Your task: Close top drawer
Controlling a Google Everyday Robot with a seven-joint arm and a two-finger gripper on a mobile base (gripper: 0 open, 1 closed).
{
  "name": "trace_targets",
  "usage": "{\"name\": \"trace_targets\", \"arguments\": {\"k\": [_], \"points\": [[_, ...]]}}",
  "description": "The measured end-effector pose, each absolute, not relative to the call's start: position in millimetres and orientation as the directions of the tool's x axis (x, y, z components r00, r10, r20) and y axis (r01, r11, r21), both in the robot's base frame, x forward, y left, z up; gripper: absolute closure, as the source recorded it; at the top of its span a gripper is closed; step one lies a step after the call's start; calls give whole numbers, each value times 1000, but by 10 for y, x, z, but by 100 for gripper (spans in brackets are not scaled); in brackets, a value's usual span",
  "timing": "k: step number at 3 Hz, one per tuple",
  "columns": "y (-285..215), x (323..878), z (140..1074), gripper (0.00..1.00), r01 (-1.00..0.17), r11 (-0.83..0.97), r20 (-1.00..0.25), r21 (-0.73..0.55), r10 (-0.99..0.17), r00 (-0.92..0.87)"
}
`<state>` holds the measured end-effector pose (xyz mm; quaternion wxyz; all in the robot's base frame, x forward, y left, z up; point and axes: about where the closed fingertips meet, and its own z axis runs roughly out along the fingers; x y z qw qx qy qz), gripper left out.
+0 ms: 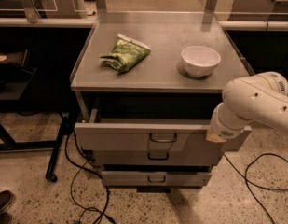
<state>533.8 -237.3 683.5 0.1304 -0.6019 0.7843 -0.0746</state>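
The top drawer (120, 136) is the wide grey metal one under the cabinet top, with a small dark loop handle (163, 137) at its centre. It stands out only a little, and a thin strip of its tray shows behind the front panel. My white arm (255, 101) reaches in from the right. Its wrist end, with my gripper (217, 134), lies against the right end of the drawer front. The arm hides the gripper's tips.
A green snack bag (126, 53) and a white bowl (200, 60) sit on the grey cabinet top (162, 36). Two narrower drawers (157, 157) (155, 178) sit below. Cables (83, 190) trail on the speckled floor, a dark stand (57, 148) is at the left, and a shoe (1, 202) is at the bottom left.
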Motion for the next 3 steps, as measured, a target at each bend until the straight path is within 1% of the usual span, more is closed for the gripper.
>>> {"name": "trace_targets", "arguments": {"k": [1,2,3], "points": [[-2374,5339,6835,100,-925,265,-115,-274,-964,-242],[-2512,5490,6836,100,-896,328,-111,-299,-945,-308],[-2729,5800,6862,100,-847,399,-107,-351,-916,-387]]}}
